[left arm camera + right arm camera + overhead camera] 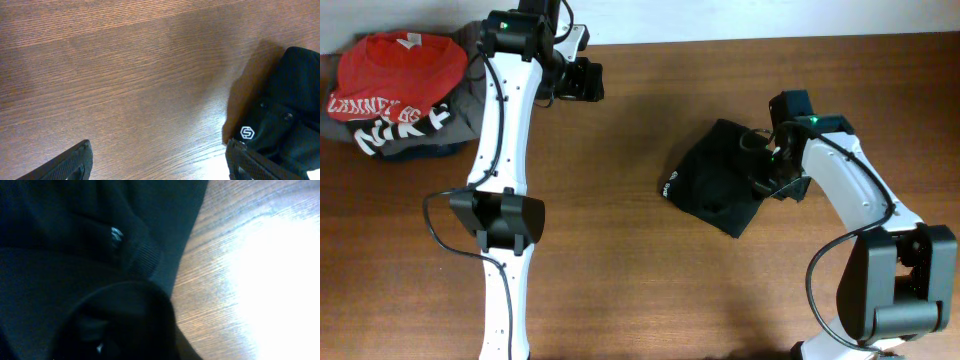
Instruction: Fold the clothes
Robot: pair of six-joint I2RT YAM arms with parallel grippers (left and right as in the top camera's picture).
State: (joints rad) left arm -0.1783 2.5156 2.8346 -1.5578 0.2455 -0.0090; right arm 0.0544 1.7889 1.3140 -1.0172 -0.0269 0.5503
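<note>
Holding my left fingers [75, 162] spread wide above the counter [640, 280]; my right fingers [767, 160] sit on the crumpled black garment [715, 180], right of centre; whether they grip, I cannot tell.

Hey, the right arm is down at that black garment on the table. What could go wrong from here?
1. The black garment lies bunched up, and the right gripper sits at its right edge. A pinch there may catch several layers and drag the whole heap instead of opening it.
2. The left gripper is open and far off, so nothing pins the cloth. It could slide across the table when pulled.
</note>
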